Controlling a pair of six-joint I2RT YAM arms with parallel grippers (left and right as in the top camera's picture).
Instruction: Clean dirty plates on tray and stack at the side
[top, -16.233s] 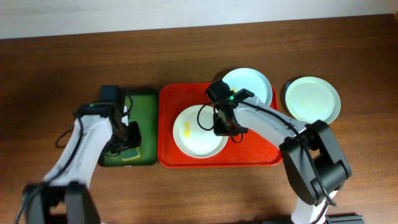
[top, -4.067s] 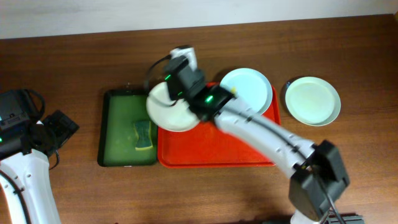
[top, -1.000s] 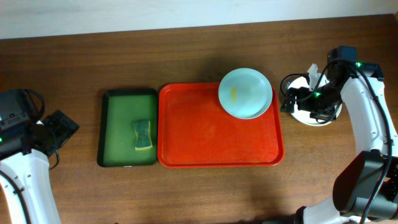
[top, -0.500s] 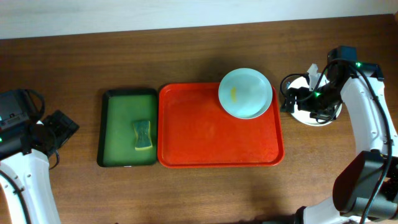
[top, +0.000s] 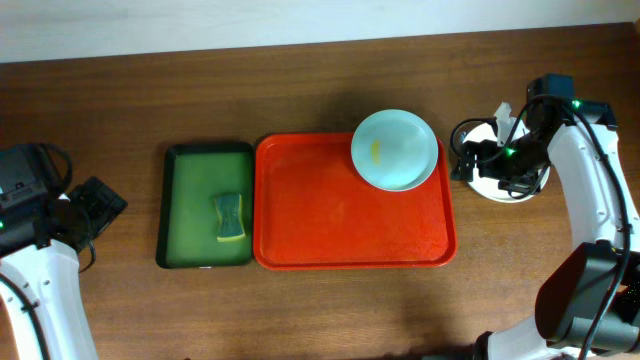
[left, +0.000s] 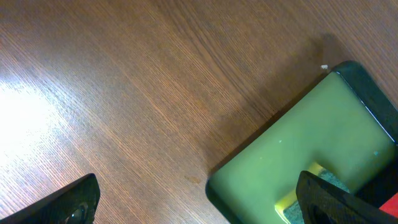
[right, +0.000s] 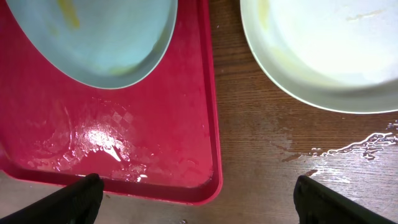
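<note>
Dirty plate (top: 395, 150): pale-blue round glossy plate, yellow smear nr centre. Lies at far-right corner of the large red rectangular plastic tray (top: 330, 230), partly over its rim. Judged: last plate left to clean.
Side stack (right: 323, 50): pale mint-white round plate(s) on the brown wooden table (top: 330, 80), just right of the red tray. Plate count: cannot tell. Kept off the tray so clean stays apart from dirty.
Right gripper (right: 202, 198): jaws spread wide, holds nothing; hovers over side stack. Judged: drop-off posn.
Left gripper (left: 199, 202): jaws wide apart, empty; parked far left over bare wood, clear of the right arm's path.
Dark green rectangular tray (top: 190, 200): just beside red tray's left edge, yellow-green sponge (top: 230, 217) inside; wash stn kept near the plates.
Water spots (right: 354, 149): on table nr side stack.
Diff vs approx. 16 s ago: then two plates on red tray, right gripper at the middle one, left gripper at sponge. Now one plate on tray, left arm withdrawn.
Diff vs 1 s ago: none.
</note>
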